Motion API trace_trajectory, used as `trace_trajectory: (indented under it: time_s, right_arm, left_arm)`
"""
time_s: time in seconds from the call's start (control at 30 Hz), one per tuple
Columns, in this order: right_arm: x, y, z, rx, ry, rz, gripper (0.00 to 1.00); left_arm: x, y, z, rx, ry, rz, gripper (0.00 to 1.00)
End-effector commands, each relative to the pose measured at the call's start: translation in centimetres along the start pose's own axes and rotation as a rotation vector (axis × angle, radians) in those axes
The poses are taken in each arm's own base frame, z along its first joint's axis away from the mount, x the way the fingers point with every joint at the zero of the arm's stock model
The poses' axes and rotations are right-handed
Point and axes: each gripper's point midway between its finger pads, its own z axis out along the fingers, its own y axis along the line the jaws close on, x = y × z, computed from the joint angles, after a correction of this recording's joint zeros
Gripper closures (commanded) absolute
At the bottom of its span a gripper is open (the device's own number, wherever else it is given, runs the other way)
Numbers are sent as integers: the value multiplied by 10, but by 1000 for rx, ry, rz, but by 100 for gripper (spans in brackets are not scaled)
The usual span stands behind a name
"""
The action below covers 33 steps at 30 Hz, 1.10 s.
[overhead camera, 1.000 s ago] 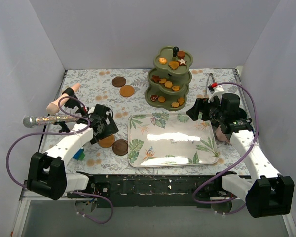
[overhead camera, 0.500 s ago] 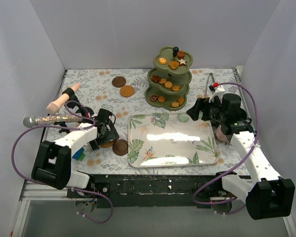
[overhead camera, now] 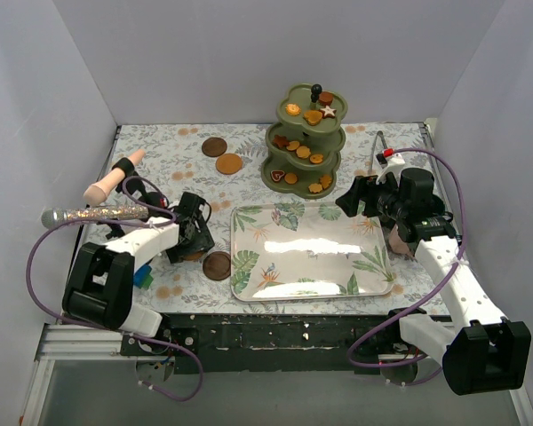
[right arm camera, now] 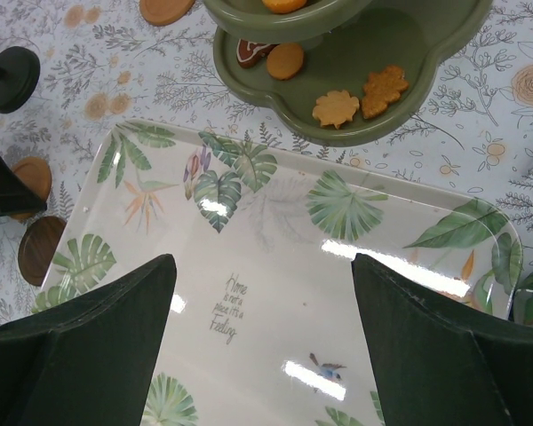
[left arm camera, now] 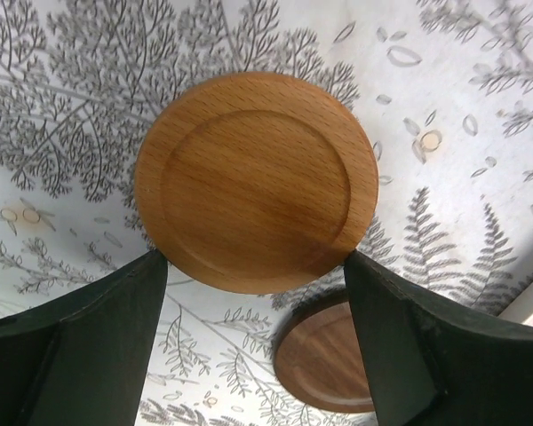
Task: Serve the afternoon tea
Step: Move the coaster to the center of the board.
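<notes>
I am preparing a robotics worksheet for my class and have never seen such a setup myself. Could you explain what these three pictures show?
Two white robot arms are bolted side by side. The overhead picture looks down from behind them. The other two pictures come from cameras on the wrists, so the dark shapes at the bottom are each arm's own fingers.

On the fern-print cloth are an olive-green three-tier stand carrying small orange and brown biscuits, a leaf-patterned rectangular tray, round brown wooden coasters and a glittery microphone.

The left gripper is low over a light-brown round wooden coaster, one finger at each side. Whether it grips yet I cannot tell. The right gripper hangs open above the tray, holding nothing.
</notes>
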Motion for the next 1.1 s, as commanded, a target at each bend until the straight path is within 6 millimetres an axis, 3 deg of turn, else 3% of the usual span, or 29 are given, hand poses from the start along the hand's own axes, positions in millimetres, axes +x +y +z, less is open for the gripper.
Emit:
trace_trajectory:
  time_s: [0.0, 0.57, 0.77, 1.07]
  right_arm:
    - [-20, 7, -1, -25, -63, -33, 11]
    - [-16, 2, 2, -10, -51, -31, 11]
    - [-13, 0, 4, -7, -43, -30, 12]
    - [-12, 0, 5, -6, -38, -31, 12]
  left_arm:
    - [0, -7, 29, 2, -2, 11, 29]
    - [-51, -64, 67, 44, -15, 132, 31]
    - [-62, -73, 78, 45, -17, 150, 31]
    - [-99, -80, 91, 38, -48, 168, 31]
